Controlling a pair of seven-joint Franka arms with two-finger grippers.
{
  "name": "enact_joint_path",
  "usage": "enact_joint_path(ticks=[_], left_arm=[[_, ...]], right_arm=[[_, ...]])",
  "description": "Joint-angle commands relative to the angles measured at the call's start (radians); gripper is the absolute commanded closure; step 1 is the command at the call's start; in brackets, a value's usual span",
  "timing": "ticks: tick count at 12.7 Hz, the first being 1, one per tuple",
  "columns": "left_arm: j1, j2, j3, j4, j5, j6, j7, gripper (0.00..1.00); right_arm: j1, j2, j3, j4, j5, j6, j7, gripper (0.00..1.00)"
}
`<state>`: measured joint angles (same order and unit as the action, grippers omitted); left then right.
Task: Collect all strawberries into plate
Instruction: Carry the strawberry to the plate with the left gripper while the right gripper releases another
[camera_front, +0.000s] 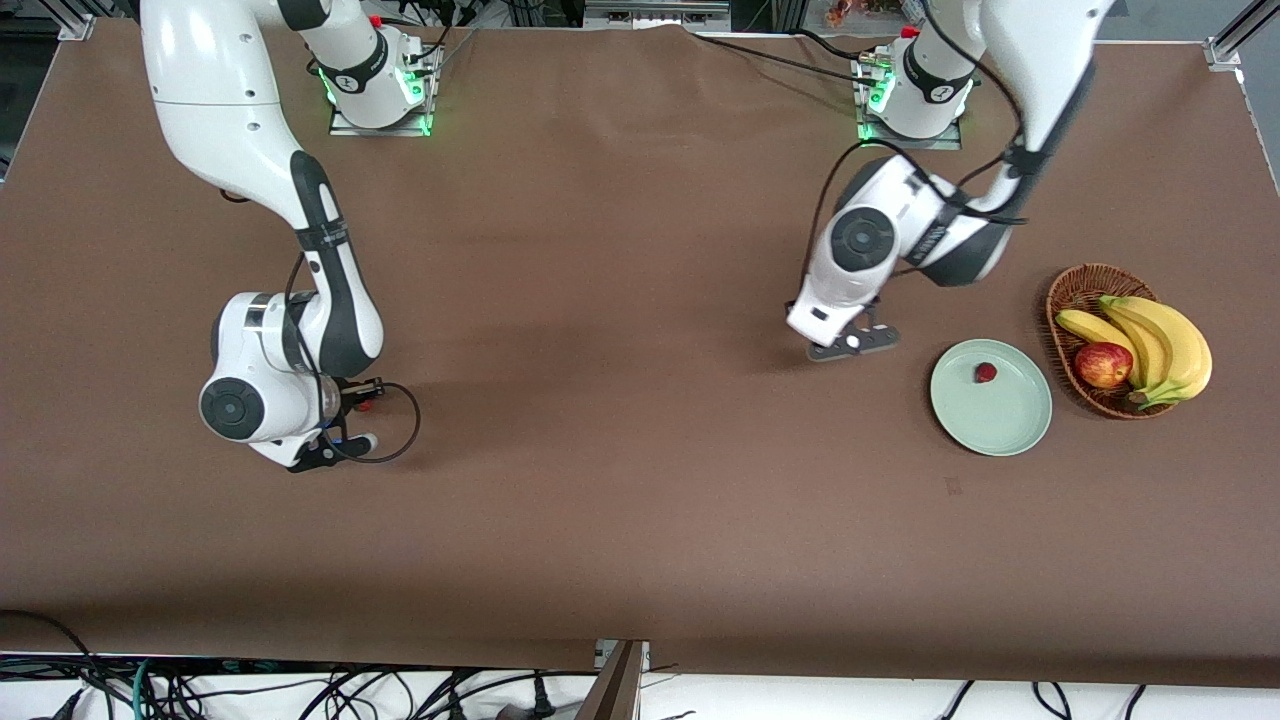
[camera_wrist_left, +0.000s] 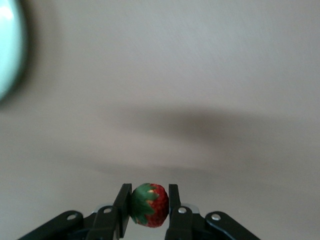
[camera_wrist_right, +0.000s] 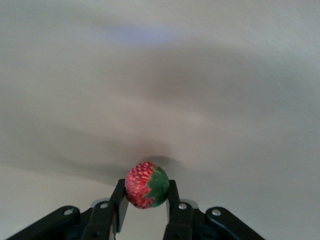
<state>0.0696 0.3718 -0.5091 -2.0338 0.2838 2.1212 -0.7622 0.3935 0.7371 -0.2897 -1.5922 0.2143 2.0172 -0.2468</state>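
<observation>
One strawberry (camera_front: 986, 372) lies in the pale green plate (camera_front: 1000, 430) at the left arm's end of the table. My left gripper (camera_front: 852, 343) is beside the plate, toward the right arm's end, shut on a second strawberry (camera_wrist_left: 149, 205). The plate's rim (camera_wrist_left: 7, 50) shows at the edge of the left wrist view. My right gripper (camera_front: 360, 418) is low over the table at the right arm's end, shut on a third strawberry (camera_wrist_right: 146, 185) held at its fingertips (camera_wrist_right: 120, 200).
A brown wicker basket (camera_front: 1062, 300) with bananas (camera_front: 1165, 345) and a red-yellow apple (camera_front: 1103, 364) stands beside the plate, toward the table's end. A brown cloth covers the table.
</observation>
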Motion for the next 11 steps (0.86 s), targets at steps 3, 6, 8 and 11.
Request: enact_joint_path(ticks=[3,6,8,11], left_arm=[[0.223,0.004,-0.008,0.096,0.026,-0.081,0.540,1.00],[0.333,0.060,-0.005,0.119,0.028,-0.037,0.864,1.00],[0.387,0.123,0.000,0.132,0.028,0.053,1.015,1.00],[0.424,0.211,0.009,0.132,0.029,0.195,1.127,1.00]], right_arm=[[0.221,0.007,0.087,0.078,0.155,0.116,0.535,1.00],[0.359,0.102,0.151,0.213,0.192,0.321,0.925,1.00],[0.407,0.178,0.230,0.297,0.191,0.507,1.137,1.00],[0.500,0.278,0.247,0.382,0.180,0.748,1.293,0.01]])
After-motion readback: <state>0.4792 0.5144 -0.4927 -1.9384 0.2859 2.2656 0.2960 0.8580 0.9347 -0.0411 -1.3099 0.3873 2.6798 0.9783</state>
